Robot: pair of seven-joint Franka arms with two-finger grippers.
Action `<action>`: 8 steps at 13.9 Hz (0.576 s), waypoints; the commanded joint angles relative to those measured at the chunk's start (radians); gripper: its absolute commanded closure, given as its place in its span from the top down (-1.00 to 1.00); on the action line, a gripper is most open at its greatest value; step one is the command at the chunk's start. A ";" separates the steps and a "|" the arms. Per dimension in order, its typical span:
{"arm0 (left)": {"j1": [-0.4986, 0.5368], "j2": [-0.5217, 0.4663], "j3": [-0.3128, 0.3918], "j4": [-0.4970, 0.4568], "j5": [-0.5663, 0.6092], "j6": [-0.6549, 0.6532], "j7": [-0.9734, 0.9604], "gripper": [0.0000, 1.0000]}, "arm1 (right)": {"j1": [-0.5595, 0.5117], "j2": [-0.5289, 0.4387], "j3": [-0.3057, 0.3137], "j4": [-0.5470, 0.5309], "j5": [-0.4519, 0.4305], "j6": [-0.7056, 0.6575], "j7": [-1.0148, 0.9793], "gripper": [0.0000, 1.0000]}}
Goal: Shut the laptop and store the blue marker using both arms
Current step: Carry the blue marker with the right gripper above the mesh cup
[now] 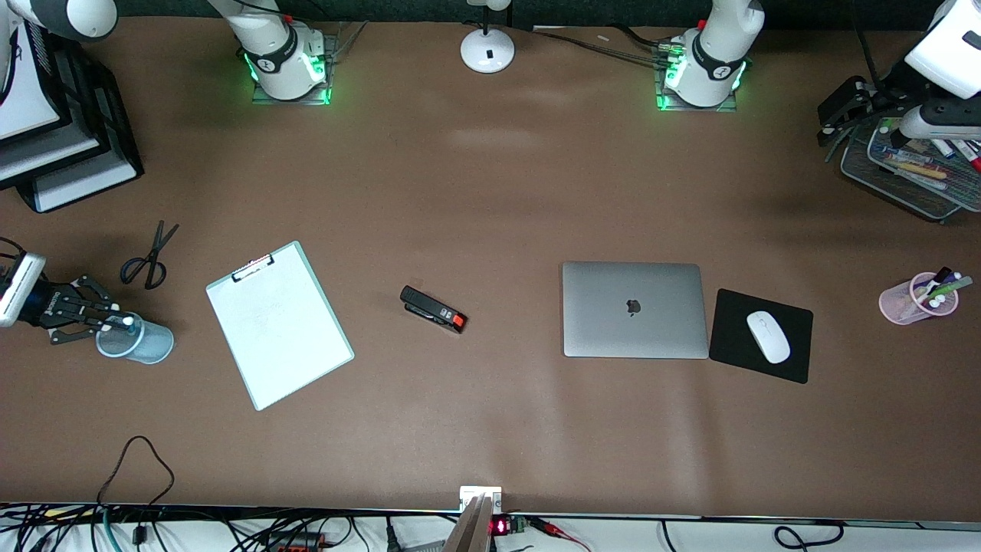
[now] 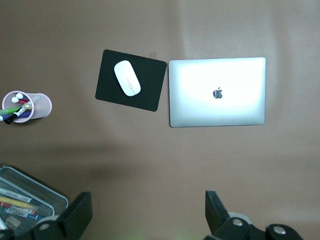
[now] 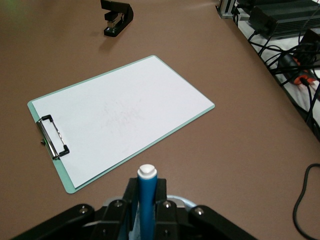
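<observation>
- Bright-blue slim marker with a white end (image 3: 147, 200) stands pinched upright in the right gripper (image 1: 107, 320), over the pale-blue translucent cup (image 1: 138, 341) at the right arm's end of the table, at nine o'clock from the white clipboard (image 1: 280, 324).
- Lower it straight and keep it vertical, I judge, releasing only once the tip is inside the rim.
- Silver-grey laptop (image 1: 634, 310) lies shut, the black mouse pad (image 1: 759, 335) at its three o'clock.
- Left gripper (image 1: 843, 111) hangs spread over the mesh tray (image 1: 904, 172), waiting.

The brown table (image 1: 490, 192) carries a closed laptop (image 1: 634, 309), mouse pad (image 1: 736, 326), stapler (image 1: 433, 309), clipboard (image 1: 279, 323) and scissors (image 1: 148, 257).
</observation>
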 commanded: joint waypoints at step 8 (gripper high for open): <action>0.002 -0.006 -0.002 -0.009 -0.006 0.016 0.009 1.00 | -0.034 0.042 0.011 0.029 0.023 -0.018 -0.003 0.57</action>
